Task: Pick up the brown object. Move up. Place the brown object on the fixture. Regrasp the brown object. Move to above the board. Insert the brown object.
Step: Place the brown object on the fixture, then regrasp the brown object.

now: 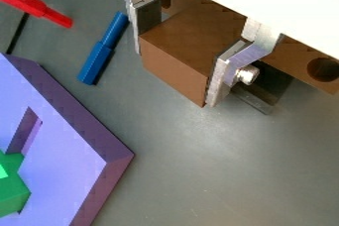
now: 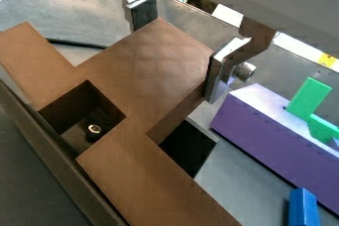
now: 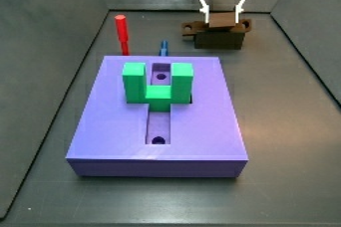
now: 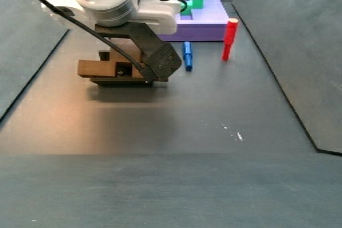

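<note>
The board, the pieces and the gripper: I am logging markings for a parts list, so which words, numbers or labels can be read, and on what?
None: no text shows on the board, the brown object, the fixture, or the gripper at the fixture.

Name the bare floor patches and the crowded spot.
Bare: the floor between the board and the near edge, and both sides of it. Crowded: behind the board, where the red peg, blue piece and the gripper over the fixture sit.
</note>
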Motion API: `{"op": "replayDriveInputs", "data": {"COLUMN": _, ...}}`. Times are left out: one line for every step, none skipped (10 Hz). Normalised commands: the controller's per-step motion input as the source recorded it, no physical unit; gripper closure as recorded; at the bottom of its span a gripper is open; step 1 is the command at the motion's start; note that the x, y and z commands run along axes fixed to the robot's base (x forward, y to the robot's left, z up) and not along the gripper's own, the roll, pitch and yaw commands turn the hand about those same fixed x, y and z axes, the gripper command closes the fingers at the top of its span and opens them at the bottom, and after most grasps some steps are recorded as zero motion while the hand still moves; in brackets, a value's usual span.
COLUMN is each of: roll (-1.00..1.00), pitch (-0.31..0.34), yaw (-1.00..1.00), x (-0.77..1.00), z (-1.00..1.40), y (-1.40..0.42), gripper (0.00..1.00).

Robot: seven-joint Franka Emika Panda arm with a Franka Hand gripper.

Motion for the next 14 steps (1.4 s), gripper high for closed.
{"op": "replayDriveInputs", "data": {"roll": 0.00, "pitch": 0.000, "yaw": 0.00, "x": 0.00, "z": 0.00, "y": 0.00, "gripper": 1.00}}
{"op": "replayDriveInputs", "data": {"roll": 0.00, "pitch": 0.000, "yaw": 0.00, "x": 0.00, "z": 0.00, "y": 0.00, "gripper": 0.00}}
{"op": "replayDriveInputs", "data": {"roll": 0.01, "pitch": 0.000, "yaw": 0.00, "x": 0.00, "z": 0.00, "y": 0.00, "gripper": 0.00}}
{"op": "replayDriveInputs", "data": {"roll": 0.00, "pitch": 0.000, "yaw": 0.00, "x": 0.00, "z": 0.00, "y": 0.04, "gripper": 0.00}}
{"op": "replayDriveInputs", "data": {"roll": -0.19, "pitch": -0.051, "yaw": 0.00, "x": 0.12, "z": 0.02, "y": 0.00, "gripper": 0.00}}
{"op": "replayDriveInputs", "data": {"roll": 0.00, "pitch": 0.000, "yaw": -0.07, "x": -0.08, "z": 0.50, "y": 0.00, "gripper": 0.00}}
{"op": "replayDriveInputs", "data": {"roll": 0.25, "pitch": 0.043, "yaw": 0.00, "x": -0.07, "z": 0.90, "y": -0.03, "gripper": 0.00}}
{"op": "replayDriveInputs", "data": {"roll": 0.30, "pitch": 0.000, "yaw": 0.00, "x": -0.11, "z": 0.95, "y": -0.01, "gripper": 0.00}}
{"op": "replayDriveInputs", "data": {"roll": 0.33, "pitch": 0.000, "yaw": 0.09, "x": -0.04, "z": 0.87, "y": -0.02, "gripper": 0.00}}
{"op": "replayDriveInputs", "data": {"roll": 0.62, "pitch": 0.000, "yaw": 0.29, "x": 0.00, "z": 0.76, "y": -0.07, "gripper": 0.00}}
{"op": "replayDriveInputs", "data": {"roll": 0.66, "pitch": 0.000, "yaw": 0.25, "x": 0.10, "z": 0.71, "y": -0.03, "gripper": 0.00}}
{"op": "replayDriveInputs", "data": {"roll": 1.00, "pitch": 0.086, "yaw": 0.13, "x": 0.41, "z": 0.59, "y": -0.01, "gripper": 0.00}}
{"op": "replayDriveInputs", "data": {"roll": 1.00, "pitch": 0.231, "yaw": 0.17, "x": 0.38, "z": 0.42, "y": 0.00, "gripper": 0.00}}
{"op": "replayDriveInputs", "data": {"roll": 1.00, "pitch": 0.226, "yaw": 0.20, "x": 0.24, "z": 0.31, "y": -0.01, "gripper": 0.00}}
